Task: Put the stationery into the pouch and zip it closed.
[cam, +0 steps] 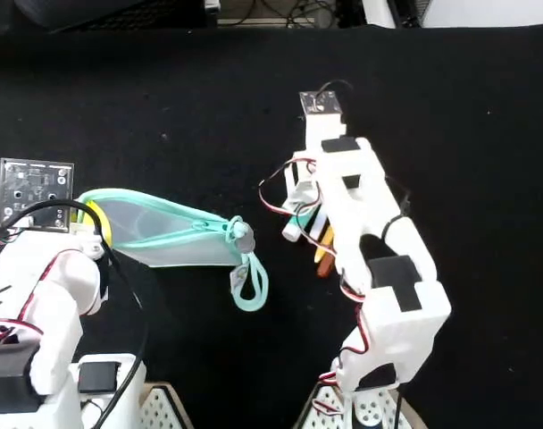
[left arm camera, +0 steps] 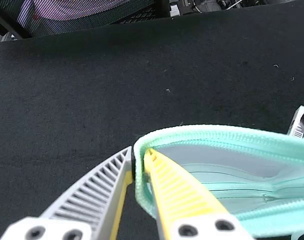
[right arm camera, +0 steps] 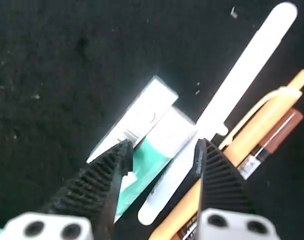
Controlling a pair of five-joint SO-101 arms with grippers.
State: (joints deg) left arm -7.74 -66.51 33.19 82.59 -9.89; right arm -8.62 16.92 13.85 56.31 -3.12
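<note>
The pouch point(cam: 169, 239), mint-green with a pale see-through body, lies on the left half of the black table point(cam: 164, 107), stretched from the left edge toward the middle. Its zip pull point(cam: 243, 236) and wrist loop point(cam: 250, 288) are at the end nearer the table's centre. The left gripper point(left arm camera: 138, 159) has the other end. Its claw is closed down on the pouch's rim, the yellow finger point(left arm camera: 174, 192) inside the mouth and the pale ribbed finger point(left arm camera: 99, 187) outside, with the zip edge pinched between them. The mouth gapes open there, the zip teeth curving away on either side. The stationery lies in a loose bundle at about the middle of the table, just to the right of the pouch's zip end: a white pen point(right arm camera: 244, 75), an orange pen point(right arm camera: 262, 117), a brown pen point(right arm camera: 278, 131), a teal item with a white end point(right arm camera: 159, 150) and a white block point(right arm camera: 139, 117) touching it. The right gripper point(right arm camera: 162, 149) hangs low over this bundle with its black claw spread wide and holding nothing. One finger is on each side of the teal item, and whether they touch it cannot be told.
</note>
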